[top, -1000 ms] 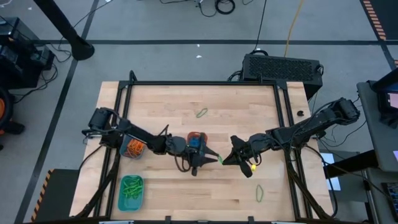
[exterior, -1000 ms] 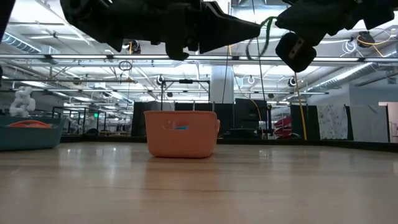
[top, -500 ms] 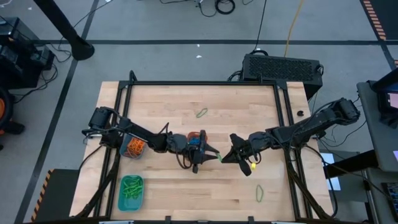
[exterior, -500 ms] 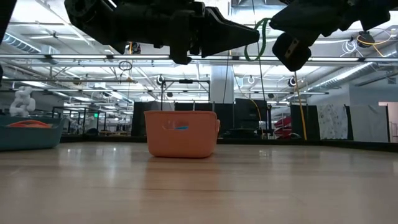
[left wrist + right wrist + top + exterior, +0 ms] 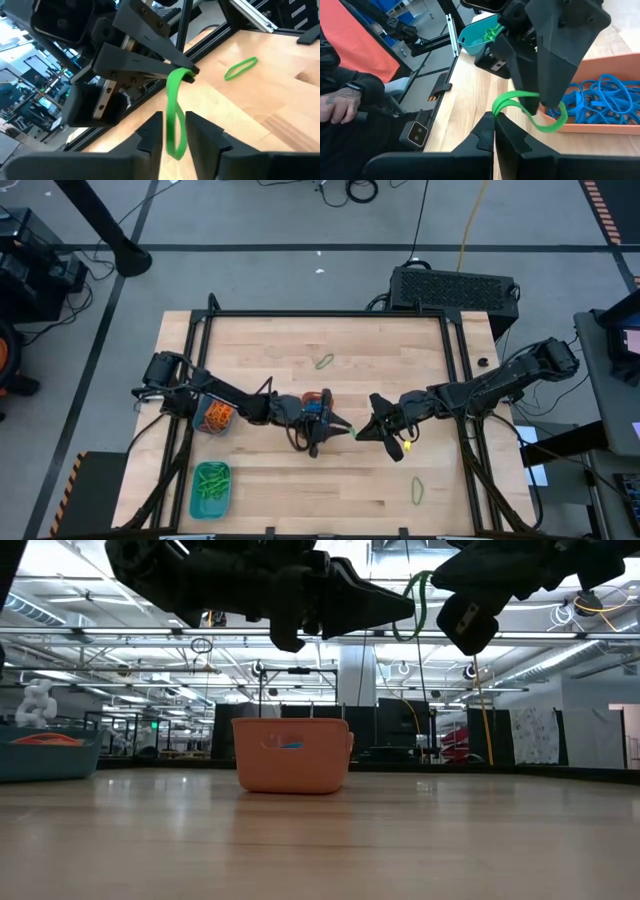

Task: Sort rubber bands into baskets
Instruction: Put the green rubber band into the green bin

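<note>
Between the two grippers, held up in the air above the table (image 5: 300, 340), a green rubber band (image 5: 175, 112) is being passed from one arm to the other. The right gripper (image 5: 494, 124) has its fingers pinched fully together on one end of the loop, and the band hangs from that pinch. The left gripper (image 5: 173, 131) faces it tip to tip, its fingers partly apart with the lower part of the loop between them; whether they already press on the band cannot be told.

To do this handover well, I judge the left fingers should close firmly on the loop while the right pinch keeps it taut and motionless. Only once that hold is sure should the right gripper let go, otherwise the band may snap away or fall into the orange basket (image 5: 317, 406), which sits just behind the left gripper and holds blue bands (image 5: 600, 102). The teal basket (image 5: 210, 490) with green bands lies well back along the left arm, near the table's front edge, so that looks the likely place to carry it. Two more green bands (image 5: 324, 361) lie loose on the wood, one behind the left gripper and one in front of the right gripper
</note>
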`<state>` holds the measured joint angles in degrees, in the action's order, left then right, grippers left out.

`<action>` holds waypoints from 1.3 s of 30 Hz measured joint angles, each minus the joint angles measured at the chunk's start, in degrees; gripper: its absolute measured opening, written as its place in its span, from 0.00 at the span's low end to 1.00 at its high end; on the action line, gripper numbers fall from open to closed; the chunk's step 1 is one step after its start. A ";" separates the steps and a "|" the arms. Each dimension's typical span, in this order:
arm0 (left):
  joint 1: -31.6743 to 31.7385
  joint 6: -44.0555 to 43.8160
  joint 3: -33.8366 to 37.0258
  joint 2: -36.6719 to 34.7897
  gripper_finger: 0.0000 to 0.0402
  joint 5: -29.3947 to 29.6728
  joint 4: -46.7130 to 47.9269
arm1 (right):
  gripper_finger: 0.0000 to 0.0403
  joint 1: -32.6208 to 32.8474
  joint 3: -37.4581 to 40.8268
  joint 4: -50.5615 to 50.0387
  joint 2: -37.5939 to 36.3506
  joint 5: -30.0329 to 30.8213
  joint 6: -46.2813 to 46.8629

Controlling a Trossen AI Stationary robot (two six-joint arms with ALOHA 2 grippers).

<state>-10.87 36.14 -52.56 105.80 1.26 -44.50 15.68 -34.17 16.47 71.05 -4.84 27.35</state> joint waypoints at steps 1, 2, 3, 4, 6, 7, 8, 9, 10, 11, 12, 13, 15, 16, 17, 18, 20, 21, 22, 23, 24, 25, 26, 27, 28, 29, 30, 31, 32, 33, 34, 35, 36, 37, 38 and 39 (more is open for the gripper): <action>0.09 0.00 0.00 0.00 0.21 0.01 -0.02 | 0.00 0.00 0.00 0.00 0.00 0.00 0.00; 0.18 0.00 0.00 0.00 0.18 0.04 -0.02 | 0.00 0.00 0.00 0.00 0.00 0.00 0.00; 0.28 0.00 0.00 0.00 0.14 0.16 -0.01 | 0.00 0.00 0.00 0.00 0.00 0.00 0.00; 0.31 0.01 0.00 0.00 0.11 0.62 0.01 | 0.00 0.00 0.00 0.00 0.00 0.00 0.00; 0.31 0.09 0.00 0.00 0.03 1.75 -0.19 | 0.00 0.00 0.00 0.00 0.00 0.00 0.01; 0.31 0.18 0.00 0.00 0.02 2.29 -0.47 | 0.00 0.02 0.00 0.00 0.00 -0.11 0.00; 0.31 0.24 0.00 0.00 0.02 2.62 -0.81 | 0.00 0.02 0.00 0.00 0.00 -0.56 0.00; 0.31 0.24 0.00 0.00 0.02 2.82 -1.10 | 0.00 0.02 0.00 0.00 0.00 -1.13 -0.02; 0.31 0.24 0.00 0.00 0.02 2.87 -1.31 | 0.00 0.02 0.00 0.00 0.00 -1.21 0.00; 0.31 0.24 0.00 0.00 0.02 2.89 -1.30 | 0.00 0.02 0.00 0.00 0.00 -1.30 -0.02; 0.28 0.24 0.00 0.00 0.01 2.89 -1.24 | 0.01 0.02 0.00 0.00 0.00 -1.35 -0.18; 0.28 0.24 0.00 0.00 0.01 2.89 -1.22 | 0.02 0.02 0.00 0.00 0.00 -1.39 -0.56; 0.19 0.24 0.00 0.00 0.01 2.96 -1.26 | 0.06 0.00 0.00 0.00 0.00 -1.49 -1.23; 0.02 0.24 0.00 0.00 0.01 3.22 -1.25 | 0.08 -0.05 0.00 0.00 0.00 -1.52 -1.45; -0.16 0.27 0.00 0.00 0.01 3.66 -1.23 | 0.11 -0.13 0.00 0.00 0.00 -1.53 -1.53; -0.36 0.38 0.00 -0.03 0.01 4.22 -1.21 | 0.14 -0.24 0.00 -0.06 0.00 -1.55 -1.72; -1.03 0.75 0.07 -0.75 0.01 6.16 -0.42 | 0.20 -0.32 0.00 -0.39 0.00 -1.53 -2.99; -1.35 0.83 0.07 -1.15 0.01 7.02 -0.18 | 0.23 -0.35 0.00 -0.56 0.00 -1.53 -3.83; -1.79 0.81 0.07 -1.86 0.01 8.13 0.78 | 0.26 -0.35 0.00 -0.56 0.00 -1.53 -4.77; -2.26 0.79 0.07 -2.69 0.01 9.18 2.37 | 0.29 -0.35 0.00 -0.55 0.00 -1.53 -5.57; -2.75 0.79 0.07 -3.37 0.01 10.18 3.60 | 0.32 -0.35 0.00 -0.55 0.00 -1.53 -5.98; -3.37 0.78 0.07 -4.22 0.01 11.16 5.13 | 0.34 -0.35 0.00 -0.60 -0.02 -1.53 -6.20; -4.08 0.65 0.07 -5.41 0.01 12.26 7.41 | 0.36 -0.35 0.00 -0.89 -0.02 -1.55 -6.48; -4.90 0.50 0.07 -6.65 0.01 13.24 9.71 | 0.37 -0.35 0.00 -1.32 -0.02 -1.53 -6.86; -5.89 0.26 0.07 -7.97 0.01 14.01 12.07 | 0.39 -0.35 0.00 -1.64 -0.02 -1.53 -7.15; -6.99 -0.42 0.04 -9.47 0.00 14.74 14.51 | 0.40 -0.35 0.00 -2.04 -0.02 -1.53 -7.37; -8.17 -1.84 0.04 -11.10 0.00 15.88 17.76 | 0.41 -0.35 0.00 -2.45 -0.02 -1.53 -7.67; -9.34 -3.82 0.04 -12.72 0.00 16.93 21.59 | 0.42 -0.35 0.00 -2.61 -0.02 -1.51 -8.09; -10.47 -6.08 0.04 -14.43 0.00 17.93 25.45 | 0.43 -0.35 0.00 -2.63 -0.02 -1.52 -8.57; -11.65 -8.76 0.04 -16.22 0.00 18.92 29.62 | 0.43 -0.35 0.00 -2.60 -0.02 -1.51 -9.14; -12.86 -11.90 0.04 -18.14 0.00 20.09 34.20 | 0.43 -0.33 0.00 -2.60 -0.02 -1.51 -9.97; -14.12 -15.52 0.04 -20.14 0.00 21.23 38.77 | 0.44 -0.33 0.00 -2.59 -0.02 -1.51 -10.73; -15.34 -19.71 0.04 -21.98 0.00 22.11 43.22 | 0.44 -0.33 0.00 -2.60 -0.02 -1.51 -11.36; -16.62 -24.09 0.04 -23.81 0.00 22.47 47.41 | 0.44 -0.33 0.00 -2.60 -0.02 -1.51 -11.94; -17.96 -28.53 0.04 -25.73 0.00 22.58 51.69 | 0.44 -0.33 0.00 -2.60 -0.02 -1.49 -12.34; -19.32 -33.13 0.04 -27.59 0.00 22.62 55.95 | 0.44 -0.33 0.00 -2.60 -0.02 -1.49 -12.77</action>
<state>-30.19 3.01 -52.51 78.21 23.88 11.46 15.35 -34.17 13.87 71.02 -6.33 14.59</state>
